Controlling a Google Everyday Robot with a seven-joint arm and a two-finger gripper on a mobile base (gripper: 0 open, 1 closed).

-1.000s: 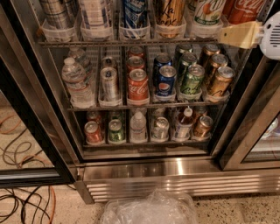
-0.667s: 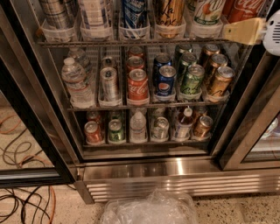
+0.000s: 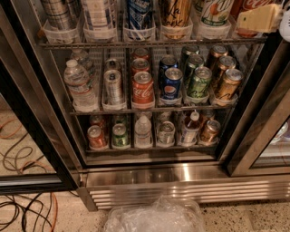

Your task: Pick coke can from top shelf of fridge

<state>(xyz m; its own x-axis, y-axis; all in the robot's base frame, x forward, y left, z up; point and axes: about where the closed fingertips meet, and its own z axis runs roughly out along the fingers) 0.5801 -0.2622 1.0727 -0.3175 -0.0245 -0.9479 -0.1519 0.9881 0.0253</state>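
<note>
The fridge [image 3: 158,176] stands open in front of me. The coke can [image 3: 249,5], red with white script, stands at the far right of the top shelf [image 3: 149,44] in a clear tray; only its lower part shows. My gripper [image 3: 256,19], cream-coloured with a white body, hangs right in front of that can at the upper right edge and covers part of it. Left of it on the top shelf stand other cans: a green-and-white one [image 3: 216,11], a gold-brown one [image 3: 176,13] and a blue one [image 3: 139,12].
The middle rack holds a second red Coke can [image 3: 143,89], a blue Pepsi can [image 3: 172,84] and a water bottle [image 3: 79,86]. Black door frames stand at the left [image 3: 31,136] and right [image 3: 258,136]. A crumpled plastic bag [image 3: 154,218] and cables [image 3: 22,213] lie on the floor.
My gripper has moved up and a little to the right, from the top shelf's front rail to the height of the coke can's body. Nothing else has moved.
</note>
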